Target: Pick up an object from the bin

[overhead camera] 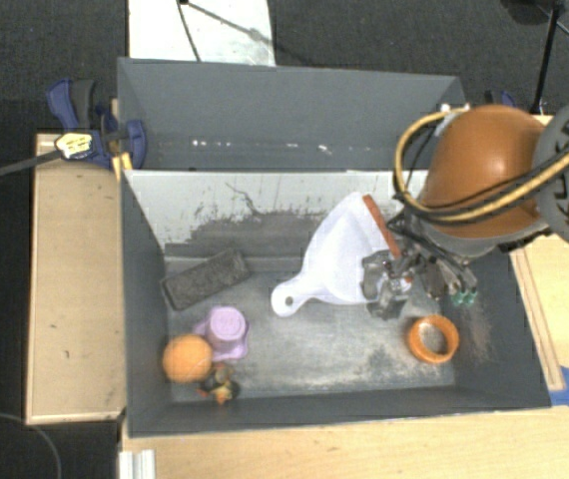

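Observation:
My gripper (386, 289) is low in the right half of the bin, at the right rim of a white dustpan-like scoop. The scoop lies flat with its handle pointing to the lower left. A thin red-orange stick (377, 224) slants along the scoop's upper right edge, just above the gripper. An orange ring-shaped roll (432, 338) lies flat on the floor just right of and below the gripper, apart from it.
A dark grey block (205, 276) lies at the left. Below it are a purple cup-like piece (227, 330), an orange ball (187, 358) and a small dark toy (221, 389) in the front left corner. The arm's orange dome hangs over the bin's right wall.

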Controlling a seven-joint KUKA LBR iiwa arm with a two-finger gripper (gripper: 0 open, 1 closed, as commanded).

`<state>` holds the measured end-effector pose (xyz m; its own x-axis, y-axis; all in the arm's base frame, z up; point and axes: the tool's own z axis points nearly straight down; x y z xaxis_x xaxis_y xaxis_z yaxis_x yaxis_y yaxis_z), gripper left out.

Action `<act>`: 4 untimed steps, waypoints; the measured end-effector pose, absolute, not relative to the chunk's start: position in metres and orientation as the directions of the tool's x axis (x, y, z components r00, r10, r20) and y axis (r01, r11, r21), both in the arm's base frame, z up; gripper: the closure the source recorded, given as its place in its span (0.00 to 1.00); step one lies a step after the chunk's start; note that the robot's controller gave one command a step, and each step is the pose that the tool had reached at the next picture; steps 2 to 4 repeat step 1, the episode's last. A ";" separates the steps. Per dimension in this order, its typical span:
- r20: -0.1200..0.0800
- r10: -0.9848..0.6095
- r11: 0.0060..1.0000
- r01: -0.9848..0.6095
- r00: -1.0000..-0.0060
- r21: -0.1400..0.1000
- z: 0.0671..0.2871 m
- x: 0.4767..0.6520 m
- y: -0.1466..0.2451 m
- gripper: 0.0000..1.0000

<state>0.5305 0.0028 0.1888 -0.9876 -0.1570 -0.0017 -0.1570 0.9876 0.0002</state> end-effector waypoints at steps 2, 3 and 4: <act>0.005 -0.132 0.991 -0.132 -0.991 0.001 0.241 0.523 -0.001 1.00; 0.005 -0.132 0.991 -0.132 -0.991 0.001 0.241 0.523 -0.001 1.00; 0.005 -0.132 0.991 -0.132 -0.991 0.001 0.241 0.523 -0.001 1.00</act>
